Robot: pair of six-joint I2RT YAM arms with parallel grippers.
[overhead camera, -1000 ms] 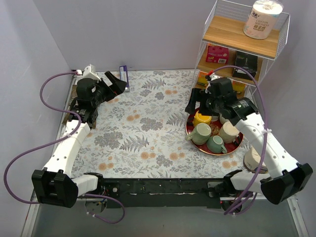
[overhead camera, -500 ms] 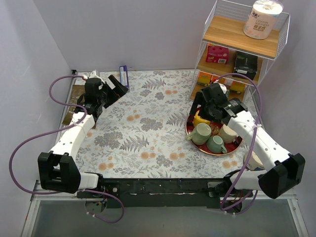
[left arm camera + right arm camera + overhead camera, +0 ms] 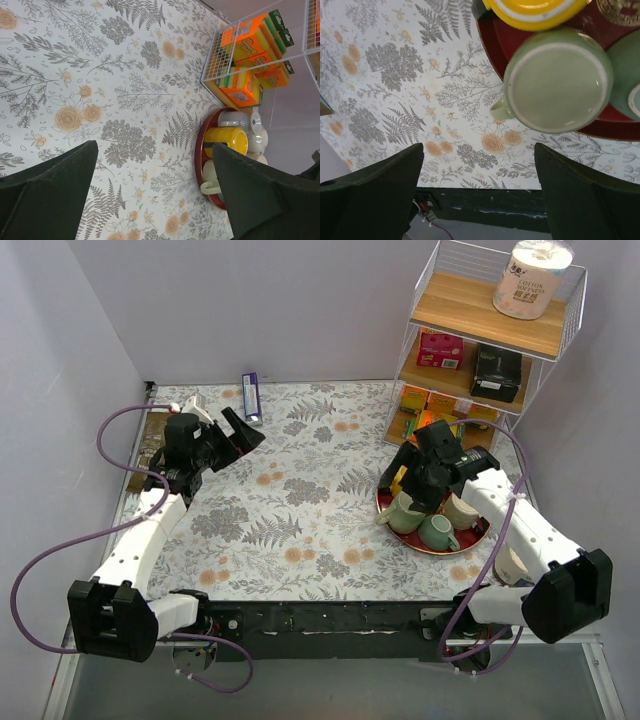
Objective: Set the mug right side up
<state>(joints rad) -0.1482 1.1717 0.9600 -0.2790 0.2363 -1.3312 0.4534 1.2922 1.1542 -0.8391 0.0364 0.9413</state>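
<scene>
Now the right gripper (image 3: 412, 492) hangs low over the round red tray (image 3: 455, 549), having swung forward and down from the back of the tray, by the white wire shelf rack (image 3: 480, 340), within the last second. Its fingers are spread wide and hold nothing. Just beneath them, the pale green ceramic mug (image 3: 559, 82) sits upside down at the tray's front-left edge, beside a yellow mug (image 3: 535, 10). Its flat base faces the wrist camera, with the handle jutting out past the rim. The left gripper (image 3: 240, 430), also spread and empty, has come down a little and is still moving, well apart over the floral tablecloth (image 3: 300, 510). The approach looks nearly complete, but the mug is not yet grasped or turned.
</scene>
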